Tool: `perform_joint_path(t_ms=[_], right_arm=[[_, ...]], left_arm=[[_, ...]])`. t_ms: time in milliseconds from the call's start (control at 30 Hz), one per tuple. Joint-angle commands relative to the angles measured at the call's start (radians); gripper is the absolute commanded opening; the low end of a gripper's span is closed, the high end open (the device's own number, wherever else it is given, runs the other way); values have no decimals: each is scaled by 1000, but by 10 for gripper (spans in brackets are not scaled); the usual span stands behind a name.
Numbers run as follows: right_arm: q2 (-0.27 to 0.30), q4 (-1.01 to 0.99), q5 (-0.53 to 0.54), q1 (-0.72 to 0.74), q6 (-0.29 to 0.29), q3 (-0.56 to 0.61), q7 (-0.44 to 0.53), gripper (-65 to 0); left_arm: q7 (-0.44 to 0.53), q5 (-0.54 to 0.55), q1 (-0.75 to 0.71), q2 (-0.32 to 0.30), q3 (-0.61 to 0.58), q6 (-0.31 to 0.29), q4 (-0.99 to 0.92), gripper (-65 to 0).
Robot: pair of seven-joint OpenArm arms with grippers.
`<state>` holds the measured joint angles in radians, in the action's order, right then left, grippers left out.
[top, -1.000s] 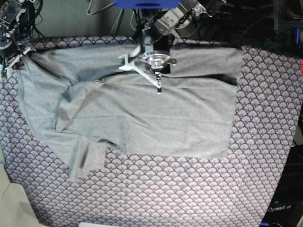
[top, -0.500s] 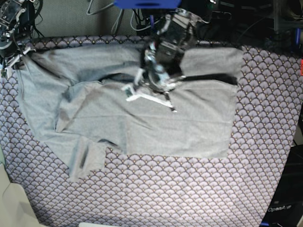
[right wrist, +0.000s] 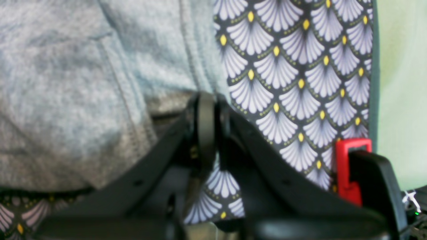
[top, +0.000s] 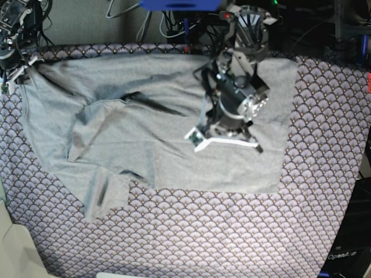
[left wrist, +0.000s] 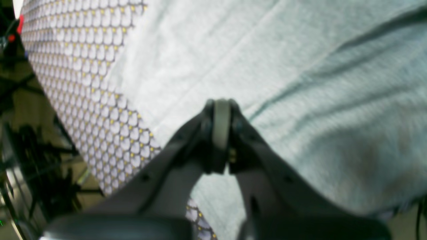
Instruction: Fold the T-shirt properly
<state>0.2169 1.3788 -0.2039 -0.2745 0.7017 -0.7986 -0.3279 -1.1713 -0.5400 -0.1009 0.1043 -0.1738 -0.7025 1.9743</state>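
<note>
The light grey T-shirt (top: 174, 133) lies spread and wrinkled on the purple scallop-patterned table cloth (top: 203, 231), one sleeve (top: 104, 197) sticking out at the front left. My left gripper (top: 257, 148) hovers over the shirt's right half. In the left wrist view this left gripper (left wrist: 222, 110) is shut, with nothing between its fingers and grey fabric (left wrist: 300, 83) below. My right gripper (top: 26, 63) sits at the shirt's back left corner. Up close, the right gripper (right wrist: 206, 103) is shut on the hemmed edge of the T-shirt (right wrist: 83, 83), which is raised a little off the cloth.
The shirt's right edge (top: 288, 133) runs near bare table cloth (left wrist: 83, 83). Cables and dark equipment (top: 313, 29) stand behind the table. The table's edge (right wrist: 375, 66) lies just left of the right gripper. A red clip (right wrist: 350, 166) shows on the right wrist.
My left arm has swung from the shirt's back edge toward the front right, turning as it went. A dark crease now shows left of it. The right arm has not moved.
</note>
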Motion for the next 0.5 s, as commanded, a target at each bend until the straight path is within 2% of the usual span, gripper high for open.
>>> perform_joint_path(t_ms=[0,200,467], right_arm=[[8,17,-44,-12,-4,-12,-61,-650],[0,127,-44,-9,-4,-55,-61,-650],[-6,184,-50,30,-4,-69,-64,-650]], left_arm=[[-5,-16,-21,-10,6,4,13,-650],[3,-9,-90,-74,116,4,13,-650],[38,-12,-87,-68,280,4,16,-650]])
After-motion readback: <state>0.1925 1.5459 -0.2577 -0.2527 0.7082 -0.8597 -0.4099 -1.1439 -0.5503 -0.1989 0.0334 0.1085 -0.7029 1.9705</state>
